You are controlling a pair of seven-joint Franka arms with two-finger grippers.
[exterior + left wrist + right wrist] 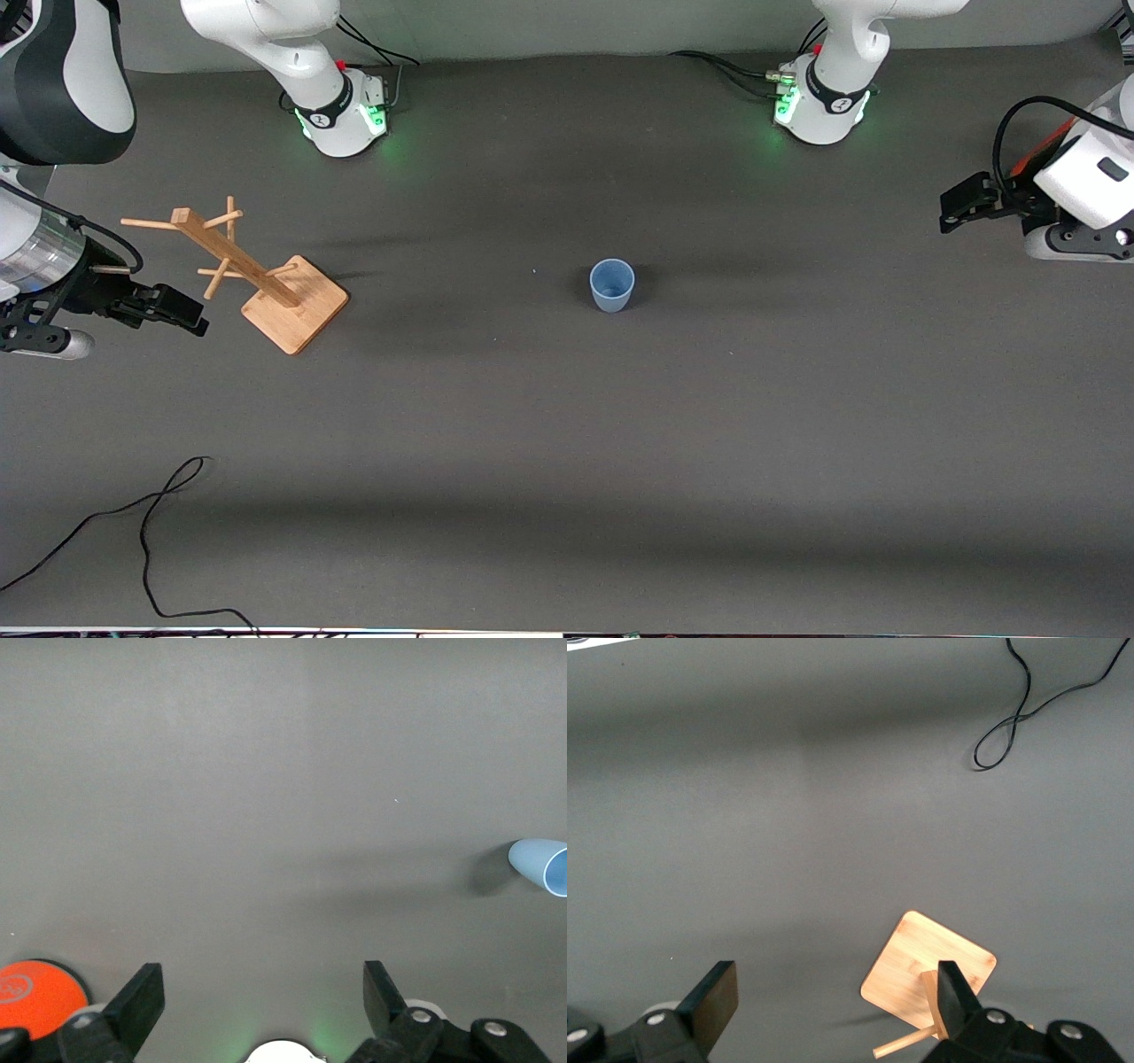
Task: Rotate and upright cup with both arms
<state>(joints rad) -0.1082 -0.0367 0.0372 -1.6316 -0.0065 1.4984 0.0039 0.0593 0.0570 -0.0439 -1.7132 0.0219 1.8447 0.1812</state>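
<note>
Plainly, the cup (611, 284) stood mouth-up mid-table, well apart from the wooden rack (266, 279). The right gripper (168, 307), fingers wide, hung beside the rack; the left gripper (967, 202), also wide, was likewise well apart from the cup.

A small pale-blue tapered cup (611, 284) stands on the dark grey counter (567, 443) near its middle, mouth up, with nothing touching it. Toward the right arm's end stands a wooden peg rack (252, 270) on a square wooden base (its pegs bare). The right arm's black two-finger hand (173, 310) hangs just beside the rack at that end of the counter. The left arm's black hand (966, 202) hangs at the left arm's end, well apart from the cup. A thin black cable (146, 523) trails over the counter nearer the front camera than the rack
</note>
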